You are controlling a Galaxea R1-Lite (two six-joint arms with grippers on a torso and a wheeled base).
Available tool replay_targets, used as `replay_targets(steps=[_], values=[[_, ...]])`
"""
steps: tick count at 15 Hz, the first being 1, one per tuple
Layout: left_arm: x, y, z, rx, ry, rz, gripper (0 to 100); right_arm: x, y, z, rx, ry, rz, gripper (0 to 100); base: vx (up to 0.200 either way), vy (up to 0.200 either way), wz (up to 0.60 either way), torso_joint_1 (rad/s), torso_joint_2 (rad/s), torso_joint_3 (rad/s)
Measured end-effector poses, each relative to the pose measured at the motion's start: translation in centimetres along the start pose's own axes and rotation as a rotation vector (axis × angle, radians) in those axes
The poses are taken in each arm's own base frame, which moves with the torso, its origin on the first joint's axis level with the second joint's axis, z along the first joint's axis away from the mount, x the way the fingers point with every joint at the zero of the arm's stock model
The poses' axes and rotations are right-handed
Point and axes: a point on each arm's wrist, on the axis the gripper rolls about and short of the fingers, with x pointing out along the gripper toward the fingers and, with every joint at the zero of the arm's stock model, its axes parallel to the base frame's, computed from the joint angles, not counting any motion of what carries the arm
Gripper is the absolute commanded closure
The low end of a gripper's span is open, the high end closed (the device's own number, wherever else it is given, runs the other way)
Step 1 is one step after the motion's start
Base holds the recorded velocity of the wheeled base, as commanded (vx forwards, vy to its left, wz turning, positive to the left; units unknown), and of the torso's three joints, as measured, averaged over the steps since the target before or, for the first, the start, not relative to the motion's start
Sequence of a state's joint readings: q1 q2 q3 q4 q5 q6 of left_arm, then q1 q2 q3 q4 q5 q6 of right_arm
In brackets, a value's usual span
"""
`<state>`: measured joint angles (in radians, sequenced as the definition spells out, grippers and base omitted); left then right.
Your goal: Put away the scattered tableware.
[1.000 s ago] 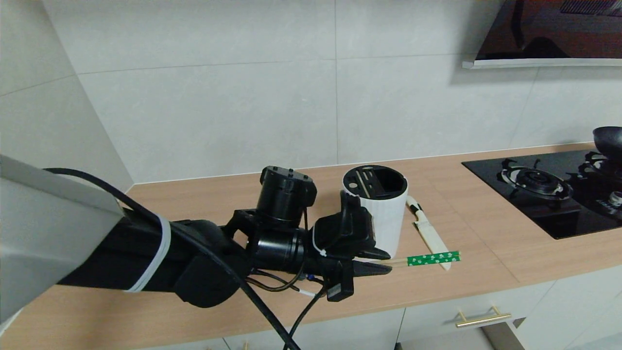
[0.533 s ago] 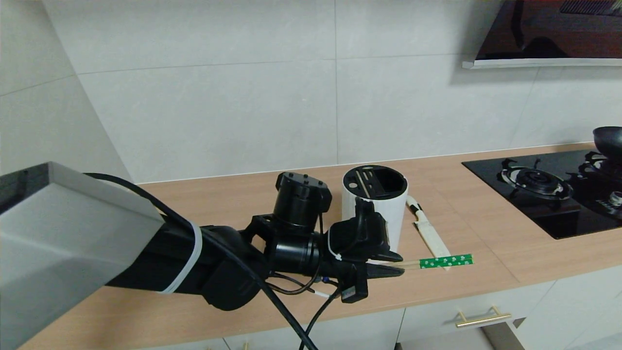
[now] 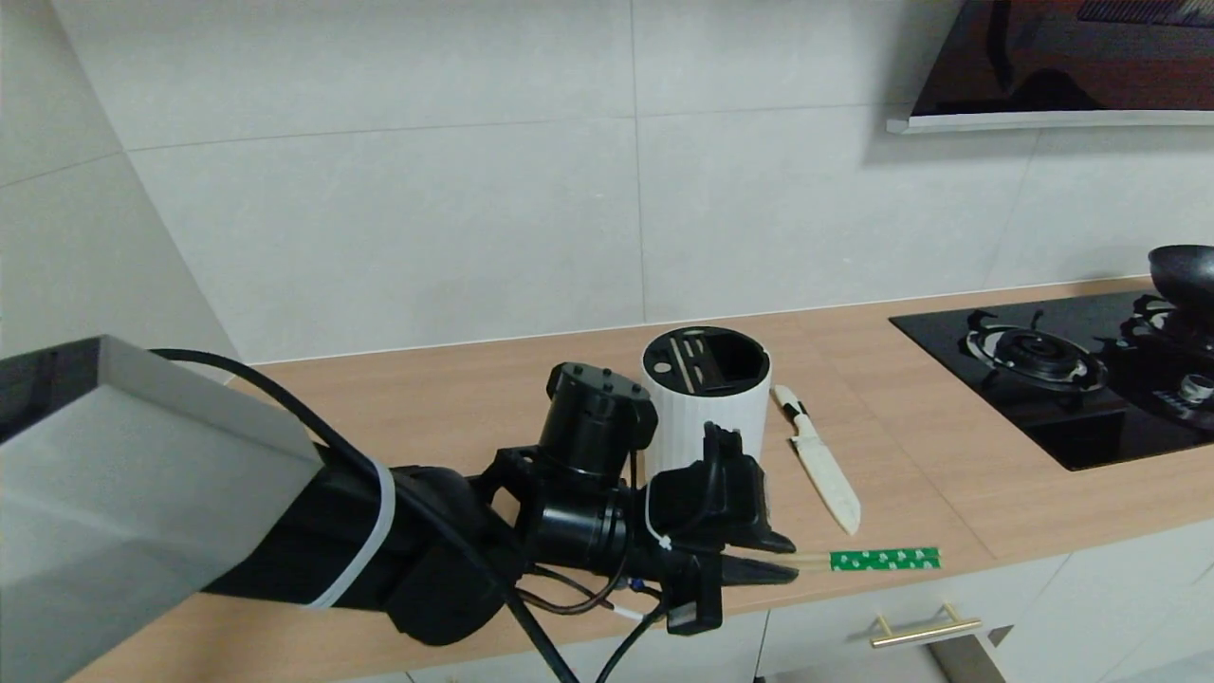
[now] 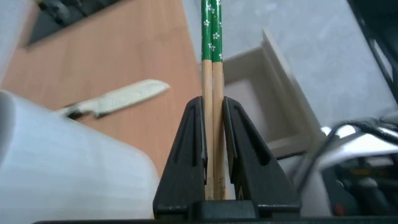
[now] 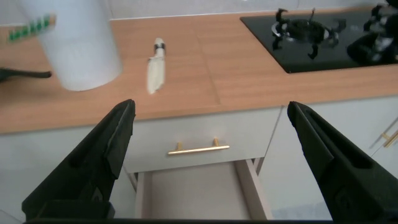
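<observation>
Two chopsticks (image 3: pixel 882 559) with green patterned ends stick out level from the left pincer (image 3: pixel 780 562). It is clenched on their bare wooden part, low in the middle of the head frame, over the front edge of the counter (image 3: pixel 948 474). The left wrist view shows them side by side between its black fingers (image 4: pixel 189 143). The right pincer (image 5: pixel 210 112) hangs in front of the counter, spread wide and grasping nothing, above an open drawer (image 5: pixel 193 193) set just under a drawer front with a gold handle (image 5: pixel 198 148). Farther back, right of centre, a pale knife (image 3: pixel 818 462) lies flat on the counter, just beside a white ribbed holder (image 3: pixel 707 417) standing upright at centre. A black gas stove (image 3: pixel 1043 379) sits at the right edge.
</observation>
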<state>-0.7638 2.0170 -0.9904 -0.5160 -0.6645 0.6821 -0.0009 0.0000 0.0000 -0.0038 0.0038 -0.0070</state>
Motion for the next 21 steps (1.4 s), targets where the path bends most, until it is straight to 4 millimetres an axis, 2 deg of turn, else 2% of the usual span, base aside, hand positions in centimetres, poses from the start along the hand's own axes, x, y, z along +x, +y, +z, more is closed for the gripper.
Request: replay_targets(steps=[3,6,9,13,17,21], values=[[-0.7,-0.5,0.4,0.001,-0.014,-0.006,100,0.0,0.0,0.0,-0.001,0.000,-0.001,0,0.000,0.000,0.00,0.000,0.00,0.000],[-1.0,-0.6,1.1,-0.028,-0.027,0.001,100,0.0,0.0,0.0,0.000,0.000,-0.001,0,-0.200,0.000,0.00,-0.001,0.01,-0.001],[-1.2,-0.5,1.8,-0.024,-0.042,0.016,100,0.0,0.0,0.0,0.000,0.000,-0.001,0,-0.200,-0.200,0.00,0.002,0.00,0.001],[-0.9,-0.5,2.6,0.023,-0.085,0.048,100,0.0,0.0,0.0,0.000,0.000,0.001,0,0.000,0.000,0.00,0.000,0.00,0.000],[0.2,-1.4,2.9,-0.023,-0.107,0.026,100,0.0,0.0,0.0,0.000,0.000,0.000,0,0.000,0.000,0.00,0.000,0.00,0.000],[0.9,-0.7,2.4,-0.015,-0.114,0.070,100,0.0,0.0,0.0,0.000,0.000,0.000,0,0.200,-0.150,0.00,-0.002,0.00,0.001]])
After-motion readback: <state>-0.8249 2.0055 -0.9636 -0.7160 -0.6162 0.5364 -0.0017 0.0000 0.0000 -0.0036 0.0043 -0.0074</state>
